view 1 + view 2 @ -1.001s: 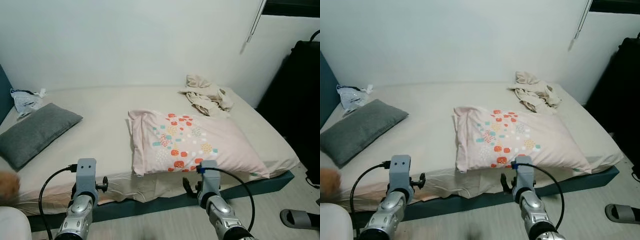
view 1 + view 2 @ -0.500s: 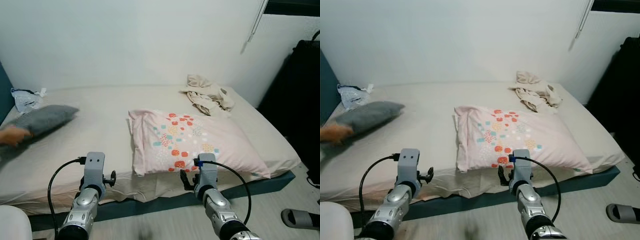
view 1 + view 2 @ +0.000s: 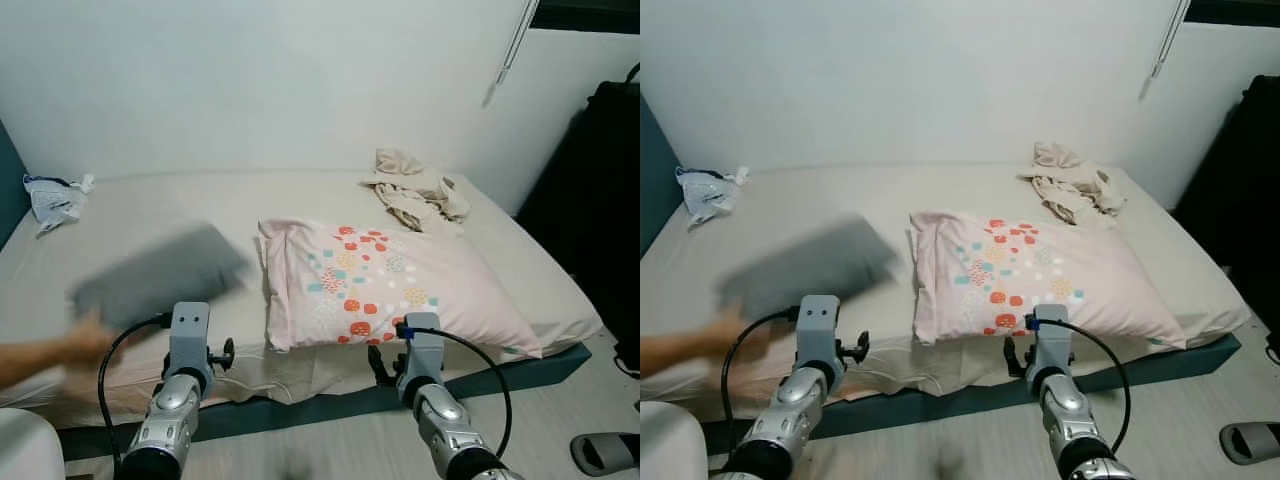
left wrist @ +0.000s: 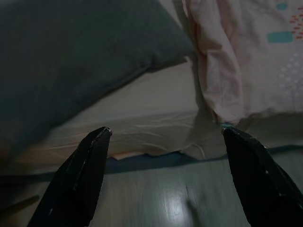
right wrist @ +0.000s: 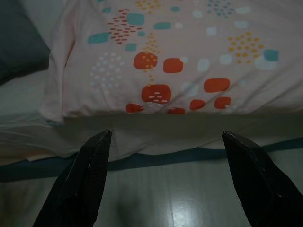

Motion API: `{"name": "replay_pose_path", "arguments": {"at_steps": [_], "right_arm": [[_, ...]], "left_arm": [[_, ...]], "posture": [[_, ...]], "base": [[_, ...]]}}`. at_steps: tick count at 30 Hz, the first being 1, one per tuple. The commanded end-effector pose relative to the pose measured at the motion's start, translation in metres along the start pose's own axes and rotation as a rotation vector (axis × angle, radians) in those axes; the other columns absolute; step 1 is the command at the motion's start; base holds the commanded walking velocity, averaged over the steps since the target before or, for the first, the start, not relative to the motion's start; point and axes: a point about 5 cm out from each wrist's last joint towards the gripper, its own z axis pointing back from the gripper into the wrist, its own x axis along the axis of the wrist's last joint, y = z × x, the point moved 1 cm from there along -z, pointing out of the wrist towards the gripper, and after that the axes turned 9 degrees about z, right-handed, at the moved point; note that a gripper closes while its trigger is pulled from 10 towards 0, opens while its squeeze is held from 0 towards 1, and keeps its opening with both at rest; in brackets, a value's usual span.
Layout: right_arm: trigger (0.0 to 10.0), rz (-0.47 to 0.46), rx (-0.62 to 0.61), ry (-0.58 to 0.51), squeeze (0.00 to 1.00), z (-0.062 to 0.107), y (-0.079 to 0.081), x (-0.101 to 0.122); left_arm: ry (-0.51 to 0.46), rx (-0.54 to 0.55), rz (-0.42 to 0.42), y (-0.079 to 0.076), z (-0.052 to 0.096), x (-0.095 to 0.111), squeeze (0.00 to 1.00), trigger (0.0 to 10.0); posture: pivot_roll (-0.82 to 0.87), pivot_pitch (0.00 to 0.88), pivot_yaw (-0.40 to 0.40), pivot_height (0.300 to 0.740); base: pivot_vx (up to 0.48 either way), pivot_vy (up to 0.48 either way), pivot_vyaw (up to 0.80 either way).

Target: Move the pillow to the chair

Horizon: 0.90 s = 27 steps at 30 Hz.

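Note:
A pink pillow (image 3: 385, 285) with coloured squares lies on the beige bed (image 3: 300, 200), near its front edge. A grey pillow (image 3: 160, 275), blurred with motion, is held just left of it by a person's hand (image 3: 85, 340). Both my arms are raised low in front of the bed's edge. My left gripper (image 4: 166, 130) is open and faces the gap between the grey pillow (image 4: 71, 61) and the pink one (image 4: 246, 52). My right gripper (image 5: 165, 134) is open, facing the pink pillow's (image 5: 180, 56) front side. Neither touches a pillow.
A heap of beige clothes (image 3: 415, 190) lies at the bed's far right, a white plastic bag (image 3: 55, 198) at its far left. A black object (image 3: 600, 200) stands right of the bed, a slipper (image 3: 605, 450) on the floor. A white rounded surface (image 3: 25, 445) shows bottom left.
A person's hand has taken the grey pillow from the bed's left side and swung it right, toward the pink pillow. My grippers stay open and have barely shifted.

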Motion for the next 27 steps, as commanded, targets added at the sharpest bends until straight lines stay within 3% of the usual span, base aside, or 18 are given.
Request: {"name": "replay_pose_path", "arguments": {"at_steps": [1,3,12,19,21,22,23,24,26,27], "right_arm": [[10.0,0.007,-0.006,-0.005,0.0,0.001,-0.004,0.0],[10.0,0.012,-0.005,-0.007,0.0,0.0,-0.006,0.002],[10.0,0.027,0.004,-0.015,0.0,0.0,-0.01,0.005],[10.0,0.024,0.069,-0.026,0.0,0.0,-0.003,0.005],[10.0,-0.055,0.1,-0.035,0.0,-0.002,-0.003,0.009],[10.0,-0.118,0.084,-0.039,0.0,-0.004,-0.01,0.014],[10.0,-0.118,0.084,-0.039,0.0,-0.004,-0.01,0.014],[10.0,-0.209,0.033,-0.058,0.0,-0.007,-0.026,0.024],[10.0,-0.226,0.015,-0.065,0.0,-0.007,-0.031,0.028],[10.0,-0.222,-0.018,-0.068,0.0,-0.007,-0.04,0.031]], "left_arm": [[-0.008,0.002,0.004,-0.002,0.002,-0.002,0.0,10.0],[-0.027,0.023,-0.037,0.0,0.003,-0.002,0.0,10.0],[-0.019,0.068,-0.052,0.005,0.007,-0.011,0.0,10.0],[-0.025,0.074,-0.075,0.005,0.006,-0.008,0.0,10.0],[-0.046,0.077,-0.083,0.012,0.004,-0.001,0.0,10.0],[-0.065,0.109,-0.04,0.022,0.003,0.006,0.0,10.0],[-0.065,0.109,-0.04,0.022,0.003,0.006,0.0,10.0],[-0.081,0.187,0.06,0.042,0.003,0.013,0.0,10.0],[-0.076,0.215,0.082,0.047,0.003,0.013,0.0,10.0],[-0.025,0.214,0.063,0.047,0.002,0.007,0.0,10.0]], "posture": [[0.0,0.0,-0.109,0.74],[0.0,0.0,-0.113,0.74],[-0.01,0.012,-0.131,0.74],[0.03,0.0,-0.165,0.74],[0.03,0.0,-0.199,0.74],[0.02,0.0,-0.194,0.74],[0.02,0.0,-0.194,0.74],[0.03,0.0,-0.17,0.74],[0.03,0.0,-0.17,0.74],[0.06,0.0,-0.098,0.74]], "base": [[0.0,0.0,0.0],[0.0,0.0,0.0],[0.0,0.0,0.0],[0.0,0.0,0.0],[0.0,0.0,0.0],[0.0,0.0,0.0],[0.0,0.0,0.0],[0.0,0.0,0.0],[0.0,0.0,0.0],[0.0,0.0,0.0]]}}
